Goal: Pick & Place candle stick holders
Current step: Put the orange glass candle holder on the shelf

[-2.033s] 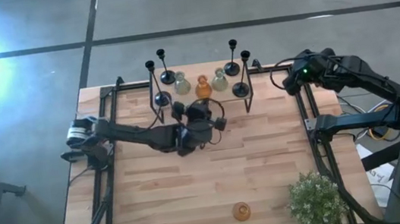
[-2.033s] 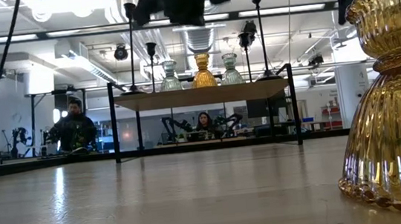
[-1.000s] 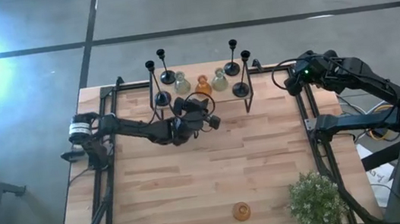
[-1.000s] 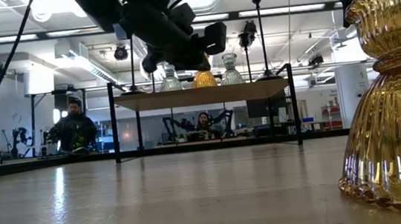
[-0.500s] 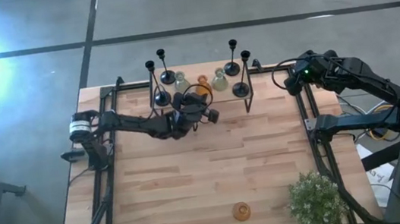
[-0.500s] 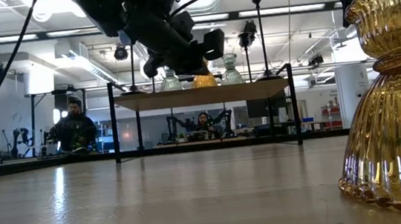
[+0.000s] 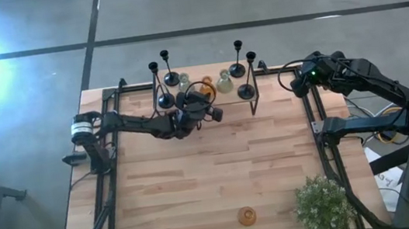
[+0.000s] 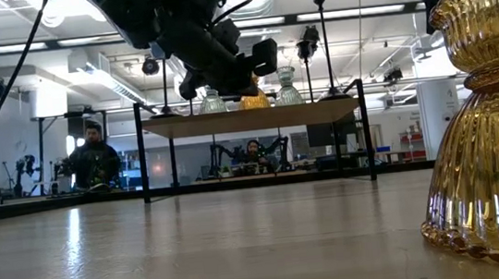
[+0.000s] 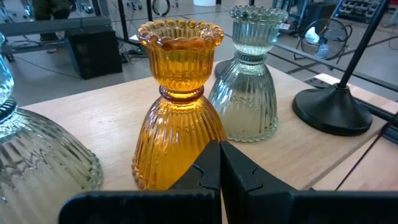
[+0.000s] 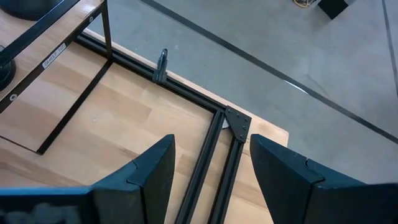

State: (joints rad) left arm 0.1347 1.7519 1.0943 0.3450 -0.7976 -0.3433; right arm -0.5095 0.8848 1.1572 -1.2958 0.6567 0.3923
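Observation:
On a raised wooden shelf [image 8: 252,118] at the table's far edge stand an amber glass holder [image 9: 179,112], two pale-green glass holders [image 9: 247,93] [image 9: 37,162] and black stemmed holders [image 7: 246,90] [image 7: 164,100]. My left gripper [image 9: 220,149] is shut and empty, its tips at the amber holder's lower body; it also shows in the high view [image 7: 203,103]. A second amber holder [image 7: 247,216] stands near the table's front edge, and looms large in the low view [image 8: 484,115]. My right gripper [image 10: 211,168] is open and empty over the far right corner. My left gripper's shut fingertips [image 9: 211,155] come level from the table's near side at the amber holder's flared lower body [image 9: 168,155]. I cannot tell whether they touch it. The holder stands upright on the shelf.
A green potted plant [image 7: 324,205] stands at the front right corner. Black frame rails [image 10: 211,149] run along the table's edges. Bare wood [image 7: 212,176] lies in the middle of the table. People sit in the room beyond the table [image 8: 91,156].
My left gripper has gone toward the table's far edge, up to the amber holder on the shelf, staying shut. The holders have not visibly moved.

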